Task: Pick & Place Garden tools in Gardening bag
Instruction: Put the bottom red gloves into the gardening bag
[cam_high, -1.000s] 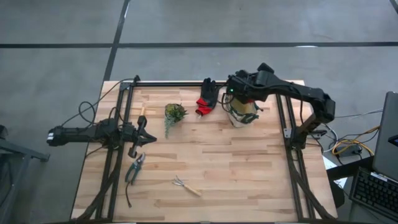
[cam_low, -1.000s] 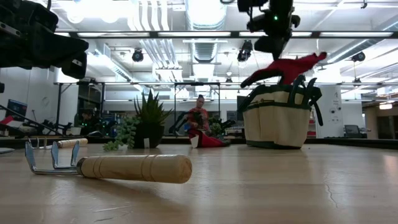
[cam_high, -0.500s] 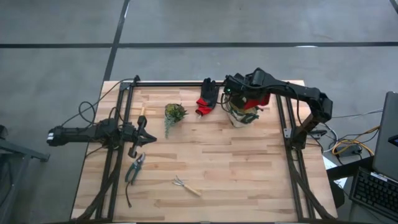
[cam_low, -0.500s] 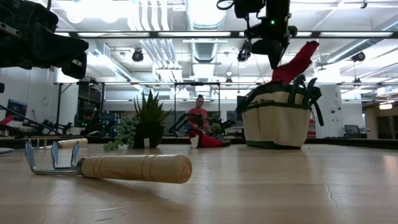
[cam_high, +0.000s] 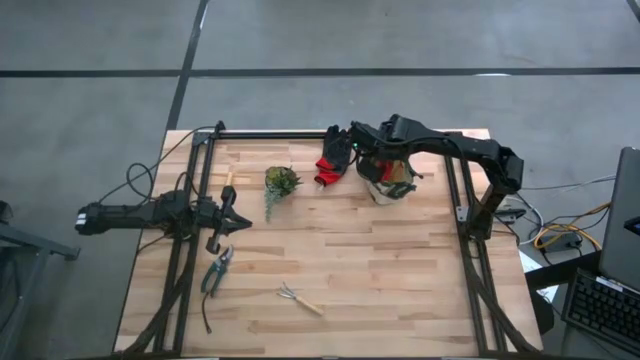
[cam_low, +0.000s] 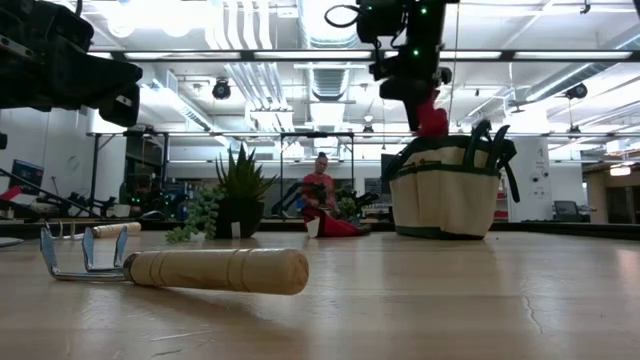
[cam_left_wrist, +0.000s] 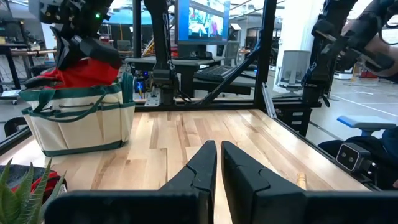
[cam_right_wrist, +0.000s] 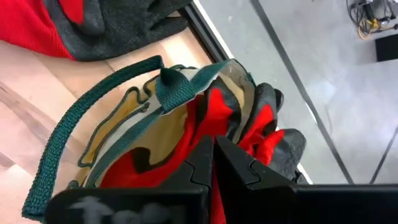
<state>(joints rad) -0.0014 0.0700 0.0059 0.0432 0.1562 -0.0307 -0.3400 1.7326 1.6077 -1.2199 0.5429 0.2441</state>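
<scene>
The gardening bag (cam_high: 391, 186) (cam_low: 444, 195), beige canvas with dark green trim, stands on its base at the table's far right. My right gripper (cam_high: 383, 160) (cam_right_wrist: 212, 155) is right above its mouth, shut on a red glove (cam_low: 432, 121) (cam_right_wrist: 264, 130) that reaches down into the bag. A black-and-red glove (cam_high: 334, 156) lies flat left of the bag. Pruners (cam_high: 216, 270) and the wooden-handled hand fork (cam_high: 300, 298) (cam_low: 170, 268) lie near the front. My left gripper (cam_high: 236, 210) (cam_left_wrist: 218, 149) waits at the left edge, shut and holding nothing. My right gripper pinches the red glove's fabric (cam_right_wrist: 206, 121) between its two fingers, coming from above and slanting down over the bag's mouth. The glove hangs below the fingers, its lower part bunched inside the bag; which part of the glove is gripped is hidden by the fingers.
A small leafy plant (cam_high: 281, 183) (cam_low: 237, 195) stands between the two arms. A short wooden handle (cam_high: 228, 179) lies by my left gripper. Black frame rails (cam_high: 455, 200) run along the table's left, right and far edges. Bare wood fills the middle.
My right gripper has sunk toward the bag, shifted a little toward the table's left edge, and tipped more steeply down, staying shut. The red glove, first stretched out level above the bag, now hangs from the gripper into the bag's mouth.
</scene>
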